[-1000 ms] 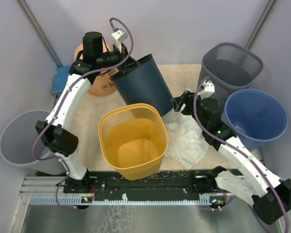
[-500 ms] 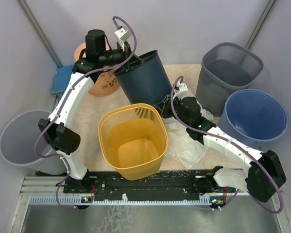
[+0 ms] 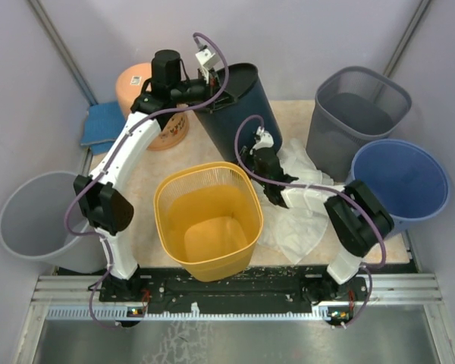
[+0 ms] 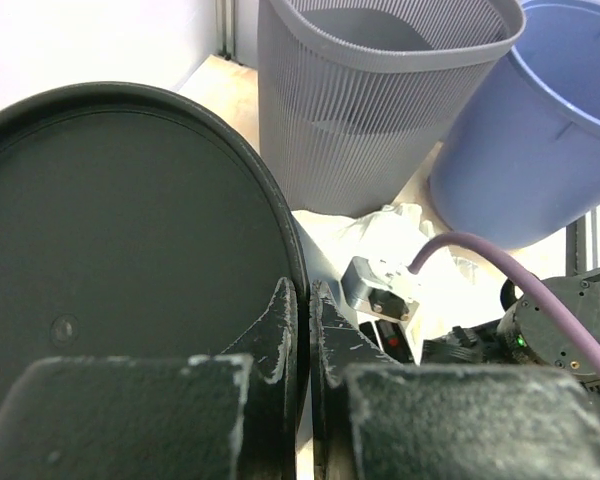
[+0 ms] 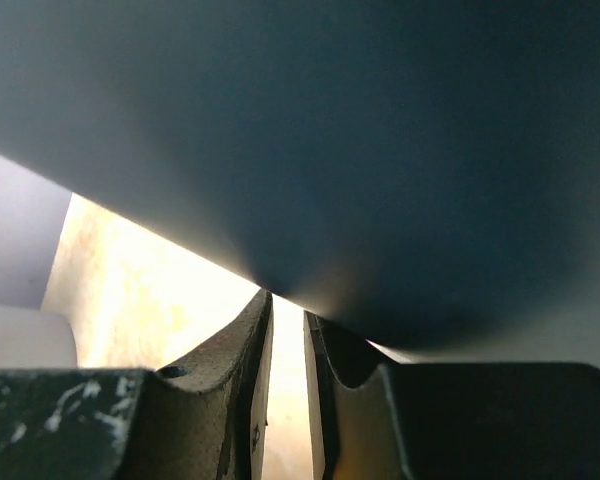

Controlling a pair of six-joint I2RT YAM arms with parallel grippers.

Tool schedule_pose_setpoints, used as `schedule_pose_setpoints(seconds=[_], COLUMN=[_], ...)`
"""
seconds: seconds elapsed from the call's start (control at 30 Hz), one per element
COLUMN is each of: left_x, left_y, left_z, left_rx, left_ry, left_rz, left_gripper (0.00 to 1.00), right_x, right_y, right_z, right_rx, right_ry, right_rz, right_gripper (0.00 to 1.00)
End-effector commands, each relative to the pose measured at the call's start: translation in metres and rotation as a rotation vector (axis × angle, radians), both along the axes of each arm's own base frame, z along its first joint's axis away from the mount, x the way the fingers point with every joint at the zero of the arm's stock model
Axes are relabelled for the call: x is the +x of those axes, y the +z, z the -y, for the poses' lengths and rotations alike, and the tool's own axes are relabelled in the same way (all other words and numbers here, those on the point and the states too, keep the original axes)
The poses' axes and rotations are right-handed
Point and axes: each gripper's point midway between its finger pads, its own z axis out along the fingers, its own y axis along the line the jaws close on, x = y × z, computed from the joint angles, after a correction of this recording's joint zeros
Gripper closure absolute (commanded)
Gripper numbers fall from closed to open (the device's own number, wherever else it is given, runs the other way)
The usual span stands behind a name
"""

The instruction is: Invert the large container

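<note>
The large container is a dark navy bin [image 3: 239, 114], tilted, with its base facing up and back and its mouth low near the table's middle. My left gripper [image 3: 211, 76] is shut on its base rim at the back. In the left wrist view the fingers [image 4: 300, 300] pinch the rim beside the dark underside of the bin [image 4: 130, 230]. My right gripper [image 3: 259, 148] sits against the bin's lower wall. In the right wrist view its fingers [image 5: 288, 310] are nearly together with nothing between them, right under the dark wall of the bin [image 5: 330, 130].
A yellow basket [image 3: 208, 220] stands in front of the bin. A grey mesh bin [image 3: 360, 114] and a blue bin [image 3: 400, 186] stand at the right. An orange pot [image 3: 155, 114], a blue cloth [image 3: 102, 121] and a grey bin [image 3: 30, 220] are at the left. White crumpled sheet [image 3: 299, 212] lies under the right arm.
The left gripper has swung the bin right and back, keeping its base upward. The right arm has moved left and in, up against the bin's lower wall.
</note>
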Motion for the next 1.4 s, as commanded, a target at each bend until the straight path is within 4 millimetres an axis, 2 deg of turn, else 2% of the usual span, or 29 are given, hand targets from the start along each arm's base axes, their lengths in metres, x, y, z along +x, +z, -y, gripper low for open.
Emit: schedule_pose_setpoints(seconds=[0.0, 0.1, 0.2, 0.3, 0.47, 0.57, 0.63, 0.83, 1.1, 1.23, 1.37], left_x=[-0.008, 0.0, 0.01, 0.018, 0.025, 0.027, 0.027, 0.025, 0.025, 0.023, 0.015], left_y=[0.038, 0.02, 0.003, -0.012, -0.021, -0.026, -0.03, -0.039, -0.037, -0.02, 0.012], left_z=[0.008, 0.009, 0.008, 0.008, 0.014, 0.019, 0.023, 0.032, 0.033, 0.029, 0.017], left_rx=[-0.049, -0.015, 0.022, 0.043, 0.024, 0.005, -0.008, -0.027, -0.032, -0.048, -0.062], left_ry=[-0.063, -0.05, -0.02, -0.006, -0.007, -0.02, -0.035, -0.059, -0.033, -0.008, 0.049], left_rz=[0.15, 0.125, 0.106, 0.086, 0.05, 0.019, -0.004, -0.058, -0.075, -0.054, -0.001], left_gripper=[1.0, 1.0, 1.0, 1.0, 1.0, 0.94, 0.92, 0.73, 0.39, 0.23, 0.12], right_x=[0.055, 0.073, 0.077, 0.072, 0.06, 0.053, 0.048, 0.035, 0.029, 0.031, 0.036], right_y=[0.042, 0.034, 0.032, 0.038, 0.04, 0.043, 0.055, 0.064, 0.068, 0.068, 0.07], right_z=[0.005, 0.011, 0.011, 0.012, 0.023, 0.033, 0.041, 0.064, 0.105, 0.113, 0.117], right_rx=[0.186, 0.22, 0.225, 0.211, 0.184, 0.156, 0.153, 0.085, -0.072, -0.104, -0.123], right_ry=[-0.128, -0.132, -0.109, -0.091, -0.101, -0.122, -0.14, -0.192, -0.326, -0.353, -0.361], right_rz=[0.095, 0.062, 0.045, 0.06, 0.062, 0.071, 0.098, 0.12, 0.135, 0.143, 0.156], right_gripper=[0.8, 0.8, 0.78, 0.75, 0.63, 0.59, 0.58, 0.54, 0.5, 0.49, 0.48])
